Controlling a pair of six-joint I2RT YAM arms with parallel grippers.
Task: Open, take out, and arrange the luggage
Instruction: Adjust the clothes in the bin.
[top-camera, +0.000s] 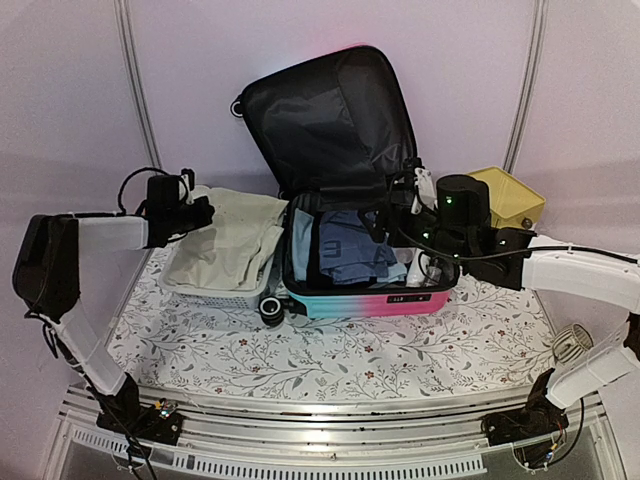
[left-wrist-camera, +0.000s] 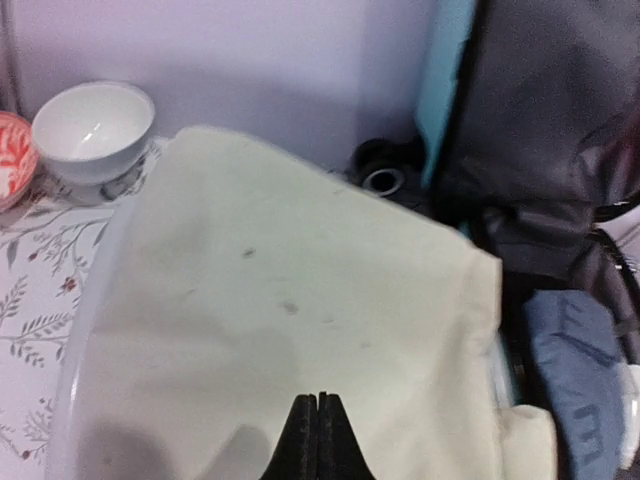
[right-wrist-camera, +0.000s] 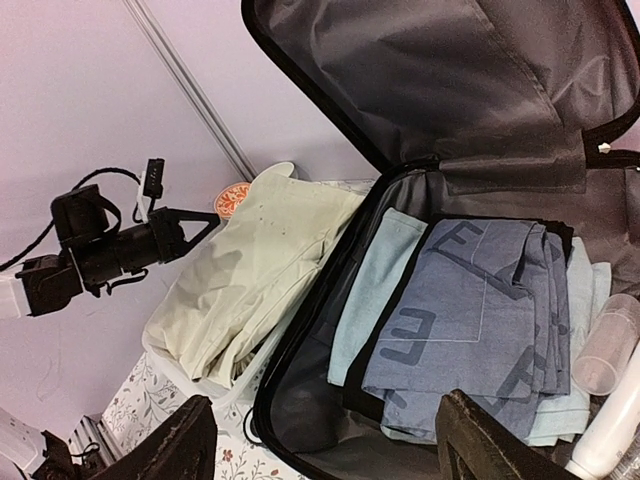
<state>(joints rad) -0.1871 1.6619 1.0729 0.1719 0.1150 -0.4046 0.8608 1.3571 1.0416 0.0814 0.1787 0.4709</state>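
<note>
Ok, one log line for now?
luggage: lid up, packed | left claw: shut, over cream garment | right claw: open, over blue garment

Left gripper (left-wrist-camera: 317, 402) is closed, its arm reaching forward; right gripper (right-wrist-camera: 325, 405) hangs wide open, its arm angled inward.

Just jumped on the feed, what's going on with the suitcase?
The luggage lies open, lid up. A pale garment sits in the white basket beside it, with the left gripper shut and empty over it. The right gripper hangs open over the folded blue clothes in the case. Those and a clear bottle are not yet out.
</note>
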